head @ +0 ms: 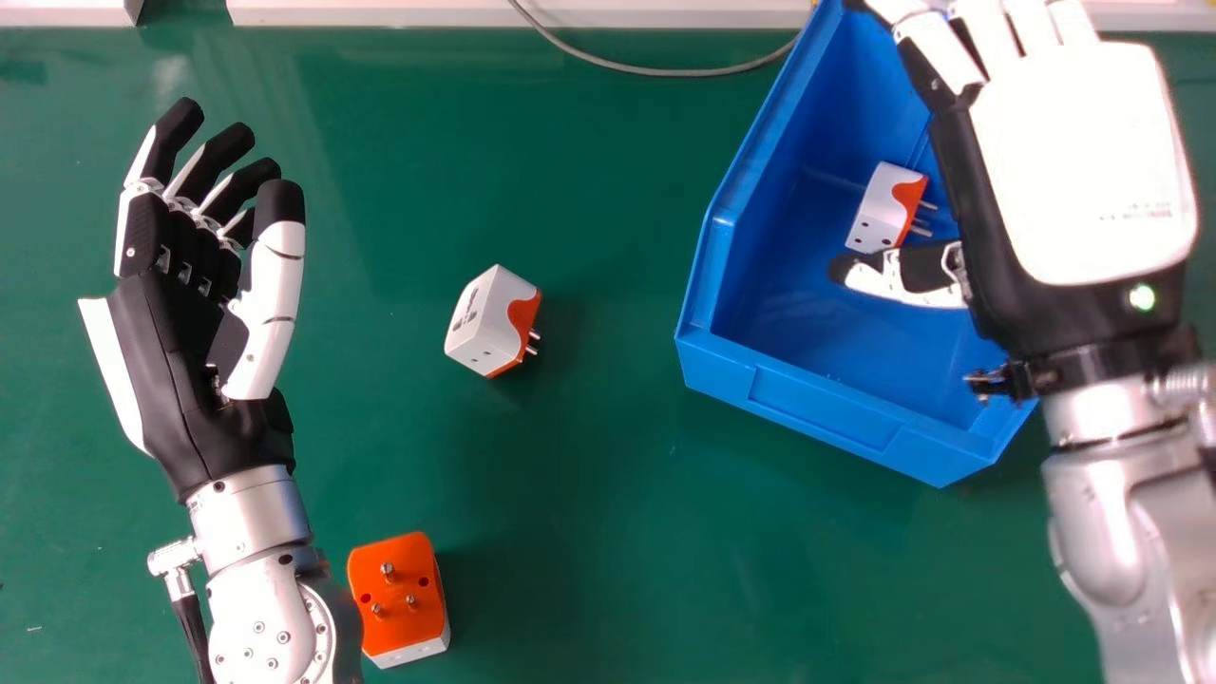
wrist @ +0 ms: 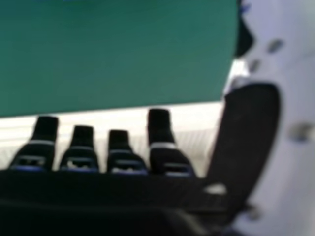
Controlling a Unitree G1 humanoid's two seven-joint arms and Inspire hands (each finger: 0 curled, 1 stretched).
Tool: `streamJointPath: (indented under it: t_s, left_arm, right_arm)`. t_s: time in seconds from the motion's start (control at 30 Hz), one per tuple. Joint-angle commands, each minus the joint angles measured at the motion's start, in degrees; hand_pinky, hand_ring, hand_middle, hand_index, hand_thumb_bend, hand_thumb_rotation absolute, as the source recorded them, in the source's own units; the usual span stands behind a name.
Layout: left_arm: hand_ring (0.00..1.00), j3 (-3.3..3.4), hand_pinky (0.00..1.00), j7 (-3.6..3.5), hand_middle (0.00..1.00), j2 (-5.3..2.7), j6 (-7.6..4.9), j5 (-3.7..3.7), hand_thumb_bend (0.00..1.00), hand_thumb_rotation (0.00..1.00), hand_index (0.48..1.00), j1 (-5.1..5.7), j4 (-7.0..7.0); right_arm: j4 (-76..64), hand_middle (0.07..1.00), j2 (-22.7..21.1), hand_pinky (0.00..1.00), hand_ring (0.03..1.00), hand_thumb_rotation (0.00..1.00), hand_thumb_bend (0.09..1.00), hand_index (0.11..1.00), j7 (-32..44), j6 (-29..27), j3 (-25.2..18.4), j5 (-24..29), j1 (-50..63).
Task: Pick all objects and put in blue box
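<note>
On the green table (head: 589, 532), a blue box (head: 817, 399) sits at the far right. Inside it lies a white and orange adapter (head: 885, 209), its pins pointing right. The right hand (head: 1083, 171) is over the box's right part, back upward, fingers extended toward the far side; its thumb points left, just on the near side of that adapter, whether touching I cannot tell. A middle adapter (head: 489, 323) rests left of the box, pins also to the right. The left hand (head: 176, 380) is farther left, fingers loosely bent. Near the left forearm, an orange-faced adapter (head: 399, 589) lies pins up. A grey cable (head: 655, 71) loops along the far edge
</note>
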Motion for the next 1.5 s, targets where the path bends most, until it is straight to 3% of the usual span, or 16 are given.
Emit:
streamJointPath:
  t_s: [0.0, 0.13, 0.23, 0.37, 0.6, 0.87, 1.07, 1.23, 1.37, 1.47]
  left_arm:
    - [0.71, -0.31, 0.65, -0.21, 0.76, 0.36, -0.27, 0.29, 0.65, 0.41, 0.804, 0.42, -1.81]
    - [0.71, -0.4, 0.65, -0.21, 0.76, 0.36, 0.06, 0.4, 0.65, 0.41, 0.802, 0.89, -2.55]
    - [0.71, -0.38, 0.65, 0.14, 0.76, 0.24, -0.1, 0.91, 0.65, 0.4, 0.806, 1.19, -2.76]
    - [0.71, -0.64, 0.65, 0.06, 0.76, -0.03, 0.4, 0.71, 0.65, 0.4, 0.806, 1.64, -3.33]
    - [0.71, -0.6, 0.65, 0.27, 0.76, -0.28, 0.41, 0.69, 0.65, 0.41, 0.807, 1.69, -2.91]
    - [0.71, -0.55, 0.65, 0.28, 0.76, -0.27, 0.49, 0.6, 0.65, 0.4, 0.807, 1.65, -2.86]
    - [0.71, -0.56, 0.66, 0.5, 0.77, -0.27, 0.18, 0.9, 0.64, 0.41, 0.807, 1.32, -2.36]
    - [0.71, -0.62, 0.66, 0.33, 0.77, -0.49, 0.51, 0.34, 0.65, 0.41, 0.807, 1.36, -2.5]
    - [0.71, -0.52, 0.66, 0.77, 0.77, -0.39, 0.01, 1.16, 0.65, 0.41, 0.807, 1.24, -2.17]
    - [0.71, -0.56, 0.65, 0.76, 0.76, -0.4, 0.04, 1.03, 0.65, 0.41, 0.807, 1.19, -1.99]
  right_arm:
    - [0.1, 0.945, 1.8, 0.83, 0.915, 0.21, 0.864, 0.903, -7.0, -2.9, 1.0, -0.1, 0.7]
    - [1.8, 0.951, 3.6, 0.83, 0.919, 0.29, 0.842, 0.944, -12.7, -5.1, 2.5, -0.8, 1.6]
    - [2.2, 0.967, 4.5, 0.85, 0.938, 0.35, 0.839, 0.977, -14.8, -6.3, 3.3, -0.6, 2.2]
    - [1.5, 0.986, 5.4, 0.86, 0.951, 0.41, 0.849, 0.991, -14.6, -7.0, 4.2, -0.1, 3.4]
    - [1.5, 0.984, 5.7, 0.83, 0.944, 0.41, 0.872, 0.997, -13.6, -9.4, 5.6, 0.5, 3.6]
    - [4.2, 0.951, 6.9, 0.76, 0.912, 0.42, 0.905, 0.983, -12.8, -13.0, 10.1, 0.4, 1.6]
    - [3.1, 0.95, 7.0, 0.76, 0.913, 0.41, 0.913, 0.983, -6.4, -13.5, 13.1, 0.3, 1.3]
    - [0.0, 0.947, 5.7, 0.78, 0.921, 0.39, 0.916, 0.975, 1.5, -13.1, 13.2, 0.6, 1.7]
    - [-1.5, 0.947, 4.2, 0.79, 0.925, 0.38, 0.92, 0.971, 6.0, -12.9, 12.9, -0.2, 1.3]
    - [-1.9, 0.94, 3.9, 0.79, 0.928, 0.37, 0.933, 0.954, 8.1, -12.5, 12.9, -0.4, 1.1]
